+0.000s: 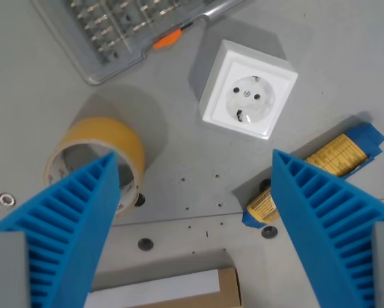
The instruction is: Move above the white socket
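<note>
The white socket (248,90) is a square block with a round recessed outlet, lying on the grey table in the upper middle of the wrist view. My gripper (193,163) is open, with nothing between its two blue ribbed fingers (70,224). The fingers frame the lower left and lower right of the picture. The socket sits above and slightly toward the wrist view's right of the gap between the fingertips, apart from both fingers.
A roll of yellow tape (95,157) lies at the left, partly behind the left finger. A clear plastic bit case (124,29) with an orange latch is at top left. A blue-and-yellow object (329,160) lies at right. A cardboard box (172,289) is at the bottom edge.
</note>
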Robot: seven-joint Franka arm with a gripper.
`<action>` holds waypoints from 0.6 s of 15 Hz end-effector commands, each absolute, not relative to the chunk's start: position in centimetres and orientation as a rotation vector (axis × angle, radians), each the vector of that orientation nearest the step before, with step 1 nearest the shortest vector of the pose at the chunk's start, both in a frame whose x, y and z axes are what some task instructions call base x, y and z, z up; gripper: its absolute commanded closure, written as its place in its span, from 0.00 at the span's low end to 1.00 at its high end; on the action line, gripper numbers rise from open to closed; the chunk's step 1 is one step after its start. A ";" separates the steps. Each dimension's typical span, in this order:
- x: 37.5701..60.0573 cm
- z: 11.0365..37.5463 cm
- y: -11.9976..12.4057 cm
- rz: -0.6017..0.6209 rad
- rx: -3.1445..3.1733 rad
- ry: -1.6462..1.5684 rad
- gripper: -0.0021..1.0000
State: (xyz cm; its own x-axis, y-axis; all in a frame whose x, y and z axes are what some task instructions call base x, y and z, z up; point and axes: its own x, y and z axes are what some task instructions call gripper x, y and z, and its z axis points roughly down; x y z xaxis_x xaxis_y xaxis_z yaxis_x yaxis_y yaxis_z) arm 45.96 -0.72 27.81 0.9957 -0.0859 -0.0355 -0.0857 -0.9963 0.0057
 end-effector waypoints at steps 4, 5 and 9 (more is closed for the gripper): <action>45.2 25.3 -1.9 0.088 3.116 -0.415 0.00; 45.2 25.0 -2.1 0.086 3.113 -0.437 0.00; 45.1 23.4 -2.7 0.076 3.105 -0.507 0.00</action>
